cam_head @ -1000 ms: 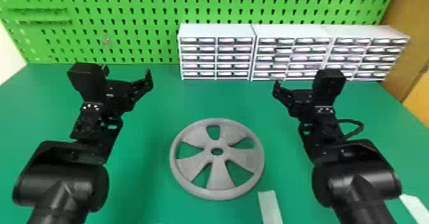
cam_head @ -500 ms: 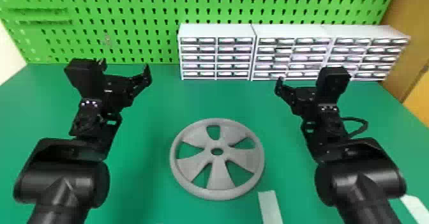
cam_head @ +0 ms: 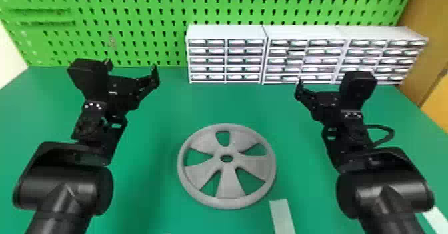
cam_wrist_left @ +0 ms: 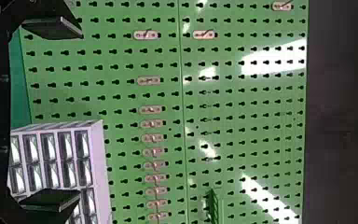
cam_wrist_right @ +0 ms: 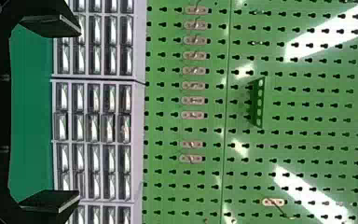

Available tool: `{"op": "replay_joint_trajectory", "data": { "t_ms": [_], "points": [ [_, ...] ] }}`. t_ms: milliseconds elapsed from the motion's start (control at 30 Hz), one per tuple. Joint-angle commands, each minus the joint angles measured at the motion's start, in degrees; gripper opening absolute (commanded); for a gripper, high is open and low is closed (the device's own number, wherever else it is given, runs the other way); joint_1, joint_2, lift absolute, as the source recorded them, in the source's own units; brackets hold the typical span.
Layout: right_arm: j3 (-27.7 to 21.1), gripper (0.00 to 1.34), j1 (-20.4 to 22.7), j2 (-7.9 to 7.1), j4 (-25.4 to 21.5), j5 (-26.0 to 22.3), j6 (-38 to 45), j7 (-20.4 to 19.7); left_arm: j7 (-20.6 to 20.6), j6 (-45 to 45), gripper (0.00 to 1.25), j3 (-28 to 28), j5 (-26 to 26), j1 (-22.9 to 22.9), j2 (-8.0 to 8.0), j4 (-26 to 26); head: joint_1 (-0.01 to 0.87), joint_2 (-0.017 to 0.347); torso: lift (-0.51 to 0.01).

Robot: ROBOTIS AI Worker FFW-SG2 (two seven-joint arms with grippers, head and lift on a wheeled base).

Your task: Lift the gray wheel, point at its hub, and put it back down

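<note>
In the head view the gray wheel point(cam_head: 228, 185) lies flat on the green table, its hub point(cam_head: 226, 158) around a small central hole. Beyond the wheel and off to its left, my left gripper point(cam_head: 131, 69) is held open. Its counterpart, my right gripper point(cam_head: 328, 82), is beyond the wheel to the right, also open. Each wrist view has two widely spread fingers with nothing between them, at the left gripper point(cam_wrist_left: 73, 115) and at the right gripper point(cam_wrist_right: 75, 113).
White drawer cabinets point(cam_head: 226, 31) line the back of the green table point(cam_head: 213, 103), before a green pegboard point(cam_head: 133, 20). A pale strip point(cam_head: 281, 216) lies near the wheel's front right. A brown panel point(cam_head: 423, 63) stands at the right.
My left gripper has risen slightly. The right one has moved outward to the right and a little forward. The wheel has stayed in place.
</note>
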Motion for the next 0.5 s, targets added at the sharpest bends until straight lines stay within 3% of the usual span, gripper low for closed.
{"op": "replay_joint_trajectory", "data": {
  "t_ms": [0, 467],
  "points": [
    [-1.0, 1.26, 0.6, 0.31, -0.2, -0.3, 0.1, 0.0, 0.0, -0.1, 1.16, -0.6, 0.2, 0.0, 0.29, 0.4, 0.692, 0.048, -0.088],
    [-0.6, 1.26, 0.6, 0.4, -0.4, -0.9, 0.1, 0.0, 0.0, -0.1, 1.16, -1.1, 1.1, -0.3, 0.73, 0.5, 0.692, 0.048, -0.088]
  ]
}}
